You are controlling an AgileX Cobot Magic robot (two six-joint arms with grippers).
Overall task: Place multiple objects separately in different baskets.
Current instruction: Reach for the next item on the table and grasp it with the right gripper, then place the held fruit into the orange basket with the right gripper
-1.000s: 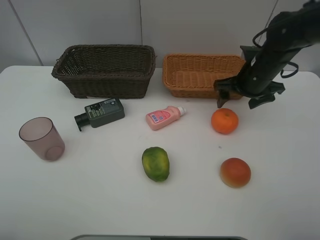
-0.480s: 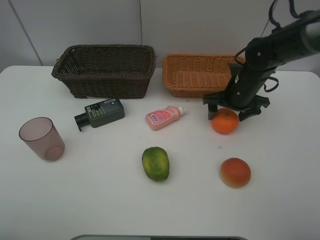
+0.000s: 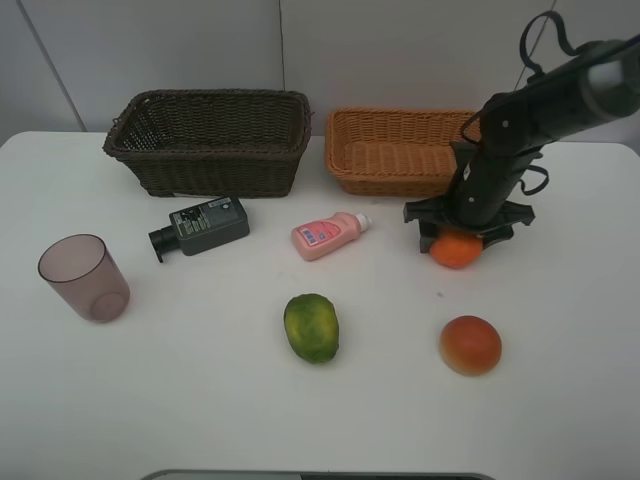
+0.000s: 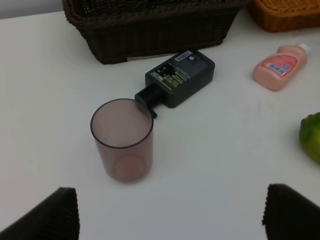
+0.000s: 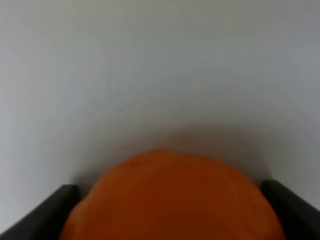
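Observation:
On the white table, the orange (image 3: 456, 250) lies in front of the orange-tan basket (image 3: 380, 182). My right gripper (image 3: 457, 238) has come down over it, and in the right wrist view the orange (image 5: 170, 200) fills the gap with both fingers against its sides. The dark brown basket (image 3: 220, 170) stands at the back left. Lying loose are the dark bottle (image 3: 205, 225), pink bottle (image 3: 328, 235), green fruit (image 3: 311, 327), red-orange fruit (image 3: 470, 344) and mauve cup (image 3: 85, 277). My left gripper (image 4: 170, 215) hangs open short of the cup (image 4: 122, 140), out of the high view.
Both baskets hold nothing that I can see. A white wall runs behind them. The left wrist view also shows the dark bottle (image 4: 177, 77), the pink bottle (image 4: 277, 67) and an edge of the green fruit (image 4: 312, 135).
My right arm has swung down and left from beside the orange-tan basket onto the orange, and its jaws have narrowed around the fruit. Nothing else has moved.

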